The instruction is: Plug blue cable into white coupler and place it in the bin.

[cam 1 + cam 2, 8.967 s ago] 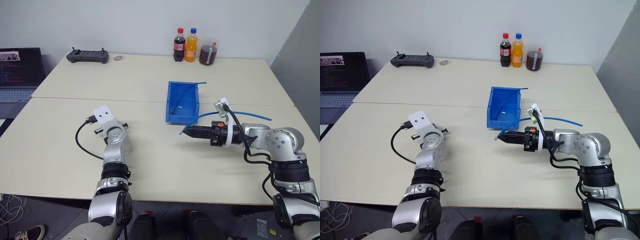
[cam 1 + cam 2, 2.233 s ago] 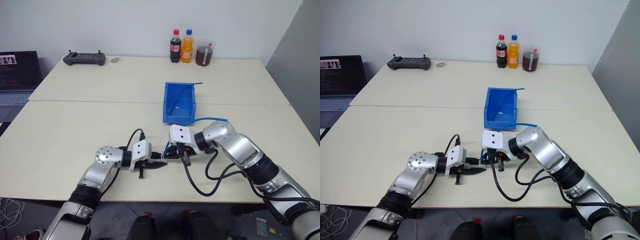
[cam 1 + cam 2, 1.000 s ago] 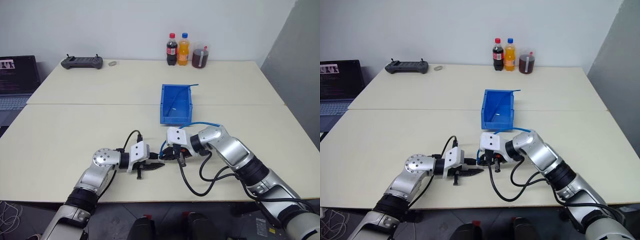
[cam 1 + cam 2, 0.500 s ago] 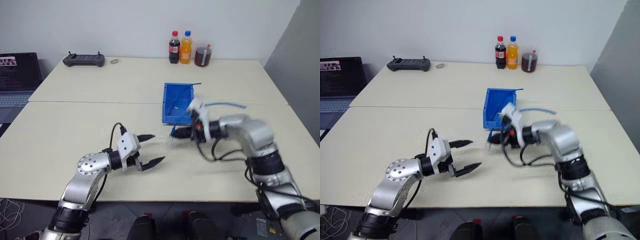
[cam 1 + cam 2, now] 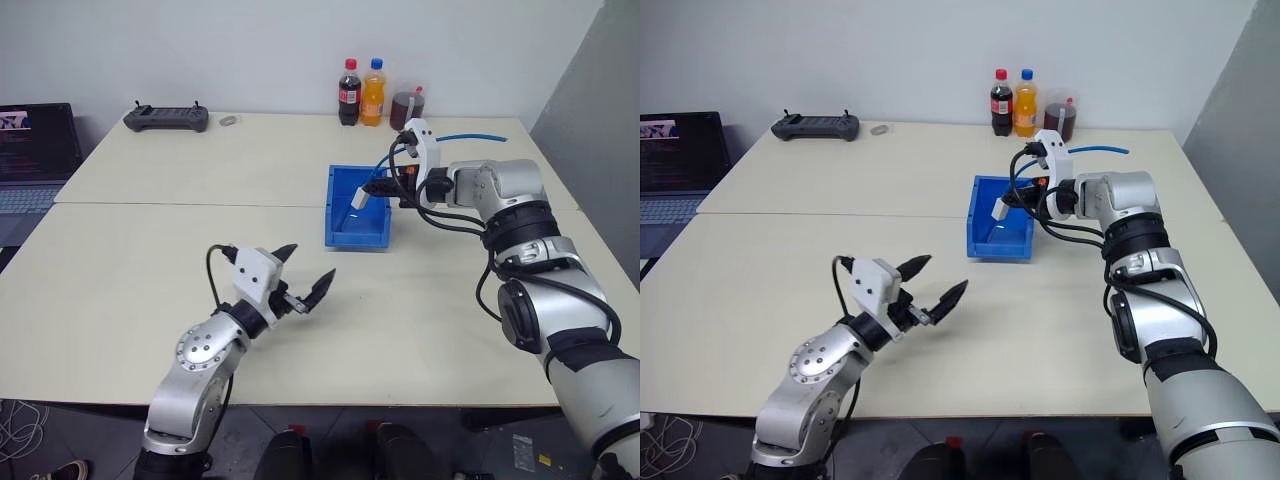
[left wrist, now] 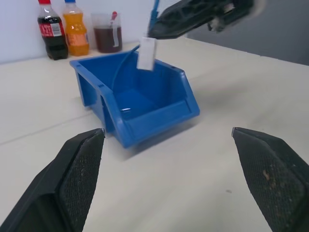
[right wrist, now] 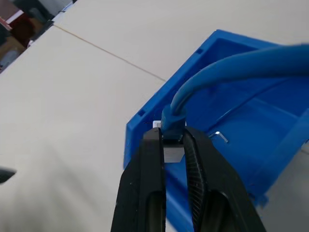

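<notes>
The right gripper's fingers [image 7: 161,159] are pinched nearly closed on the joint where the blue cable [image 7: 231,67] runs into the white coupler [image 6: 146,53]. In the left wrist view the coupler hangs below the fingertips with the cable rising out of its top, so the two look mated, though the socket itself is hidden. A second ago this right gripper [image 5: 378,188] was at the near edge of the bin, a little apart from the left one; now it is farther back, holding the joined pair above the open top of the bin [image 5: 345,232]. The free end of the cable trails off past the wrist, away from the bin.

The left gripper [image 5: 305,272] has let go and drawn back. Its fingers [image 6: 79,162], already open a second ago, still stand spread wide, holding nothing, hovering above the near tabletop well apart from the bin.

To my eye the plugging is done and the handover to one arm is complete; only the placing is left. The coupler is over the bin but not yet in it, and another length of blue cable already lies inside. Bottles [image 5: 360,92] and a controller [image 5: 167,117] stand well apart at the far edge.
</notes>
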Action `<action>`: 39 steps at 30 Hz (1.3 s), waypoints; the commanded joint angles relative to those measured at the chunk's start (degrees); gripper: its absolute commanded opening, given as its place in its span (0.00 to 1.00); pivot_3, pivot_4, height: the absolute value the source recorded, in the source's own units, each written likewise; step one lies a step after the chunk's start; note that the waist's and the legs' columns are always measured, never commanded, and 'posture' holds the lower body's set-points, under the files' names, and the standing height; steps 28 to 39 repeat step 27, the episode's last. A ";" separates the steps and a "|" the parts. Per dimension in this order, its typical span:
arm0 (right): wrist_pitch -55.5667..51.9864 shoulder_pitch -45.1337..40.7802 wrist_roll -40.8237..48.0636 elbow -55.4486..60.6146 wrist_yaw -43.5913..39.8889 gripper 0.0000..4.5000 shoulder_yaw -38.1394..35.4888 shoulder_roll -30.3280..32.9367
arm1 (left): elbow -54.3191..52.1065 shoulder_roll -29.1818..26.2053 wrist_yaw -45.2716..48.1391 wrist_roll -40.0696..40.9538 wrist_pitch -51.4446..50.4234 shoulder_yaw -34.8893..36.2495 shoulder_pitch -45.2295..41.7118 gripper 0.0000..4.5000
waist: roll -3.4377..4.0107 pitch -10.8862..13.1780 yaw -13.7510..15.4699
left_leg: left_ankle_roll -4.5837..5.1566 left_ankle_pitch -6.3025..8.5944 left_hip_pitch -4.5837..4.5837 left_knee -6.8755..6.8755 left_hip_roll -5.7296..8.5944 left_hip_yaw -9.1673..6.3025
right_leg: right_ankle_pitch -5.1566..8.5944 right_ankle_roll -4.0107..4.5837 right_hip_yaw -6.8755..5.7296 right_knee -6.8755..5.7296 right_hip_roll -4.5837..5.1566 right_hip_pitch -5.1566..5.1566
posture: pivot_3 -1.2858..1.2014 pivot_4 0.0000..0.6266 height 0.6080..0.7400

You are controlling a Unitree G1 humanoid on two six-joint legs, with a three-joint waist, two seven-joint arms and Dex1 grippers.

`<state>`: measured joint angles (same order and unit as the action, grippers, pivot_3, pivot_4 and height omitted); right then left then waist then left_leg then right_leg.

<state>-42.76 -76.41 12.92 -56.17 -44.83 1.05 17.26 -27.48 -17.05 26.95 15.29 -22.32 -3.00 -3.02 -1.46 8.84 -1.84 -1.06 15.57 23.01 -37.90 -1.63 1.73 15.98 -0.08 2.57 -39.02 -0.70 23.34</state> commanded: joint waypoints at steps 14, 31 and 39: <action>8.25 -2.34 -2.78 -1.75 1.64 0.97 -3.13 4.04 | -2.05 -1.20 -1.89 1.21 -2.10 0.43 -1.39 1.00 | 0.03 0.02 0.19 | 0.00 0.00 0.01 -0.02 0.01 0.01 | 0.00 0.00 0.01 -0.01 0.00 -0.01 | 0.52 0.24 1.00; 14.84 54.33 -11.01 71.53 23.77 0.97 -1.39 0.42 | -5.50 4.15 -15.79 3.66 -12.62 11.61 1.39 1.00 | 0.07 0.04 0.09 | -0.04 0.01 0.05 -0.03 -0.05 -0.17 | 0.03 -0.04 -0.10 -0.06 -0.03 -0.02 | 0.52 0.24 1.00; 14.84 54.33 -11.01 71.53 23.77 0.97 -1.39 0.42 | -5.50 4.15 -15.79 3.66 -12.62 11.61 1.39 1.00 | 0.07 0.04 0.09 | -0.04 0.01 0.05 -0.03 -0.05 -0.17 | 0.03 -0.04 -0.10 -0.06 -0.03 -0.02 | 0.52 0.24 1.00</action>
